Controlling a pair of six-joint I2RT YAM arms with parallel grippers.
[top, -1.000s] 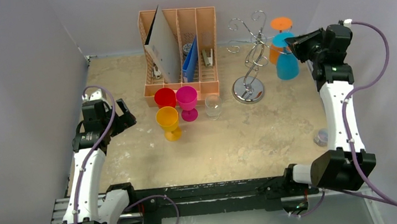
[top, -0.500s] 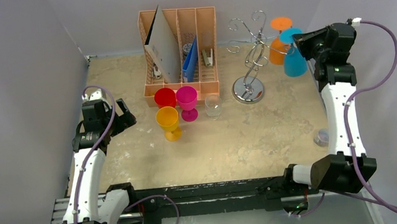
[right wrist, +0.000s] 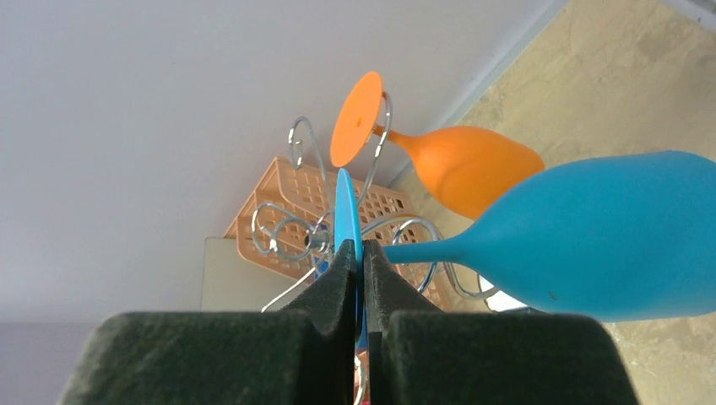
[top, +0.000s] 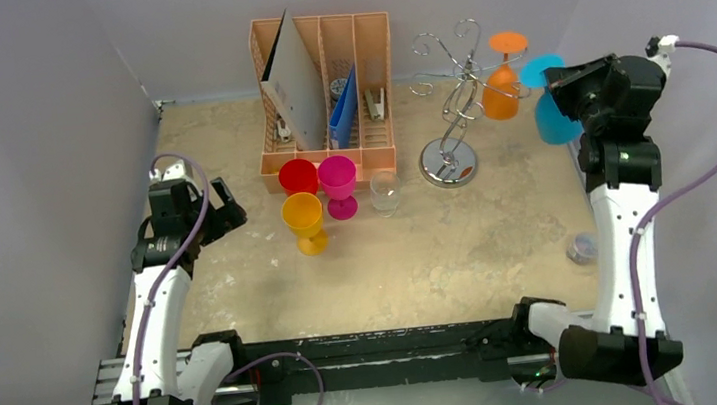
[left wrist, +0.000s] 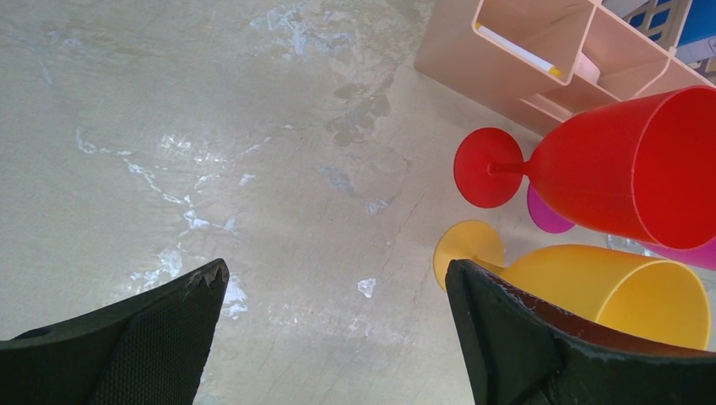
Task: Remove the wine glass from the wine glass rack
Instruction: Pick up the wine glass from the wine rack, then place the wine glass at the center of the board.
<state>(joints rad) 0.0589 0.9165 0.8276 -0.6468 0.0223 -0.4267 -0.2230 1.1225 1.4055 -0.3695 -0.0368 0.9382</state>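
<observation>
Right jaws clenched on blue glass point(right wrist: 608, 236) foot, clear of rack point(top: 448, 161) | left jaws released | seemingly light, rigid plastic; stem steadier

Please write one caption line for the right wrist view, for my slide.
Right gripper pinching the blue wine glass by its foot; behind, an orange glass hangs on the wire rack.

The blue wine glass point(top: 551, 120) is hanging tilted just right of the silver wire wine glass rack point(top: 448, 161), clear of its curled arms; the rack is standing upright on its round base.
</observation>
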